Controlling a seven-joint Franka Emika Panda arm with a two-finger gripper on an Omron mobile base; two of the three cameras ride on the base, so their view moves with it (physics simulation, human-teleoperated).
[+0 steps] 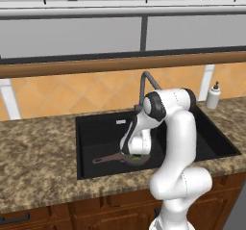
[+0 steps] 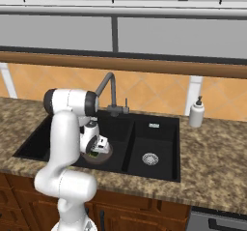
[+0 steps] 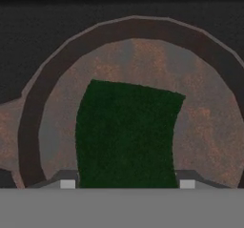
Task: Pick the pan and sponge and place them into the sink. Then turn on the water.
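The dark brown-grey pan [image 1: 126,159] lies flat in the left basin of the black sink [image 1: 96,128], its thin handle pointing left. My gripper [image 1: 138,153] hangs low over the pan and is shut on the dark green sponge [image 1: 140,159]. In the hand view the sponge [image 3: 126,136] sits between my fingertips [image 3: 67,184], with the pan's round rim [image 3: 133,29] and mottled bottom right behind it. From the right, the gripper [image 2: 96,149], the sponge [image 2: 95,153] and the pan [image 2: 105,156] stack in the left basin. No water runs from the faucet [image 1: 146,80].
The gooseneck faucet [image 2: 108,84] stands behind the divider between the basins. The smaller right basin of the sink [image 2: 159,138] has a round metal drain [image 2: 150,158]. A white soap dispenser [image 2: 196,112] stands on the granite counter at the back right.
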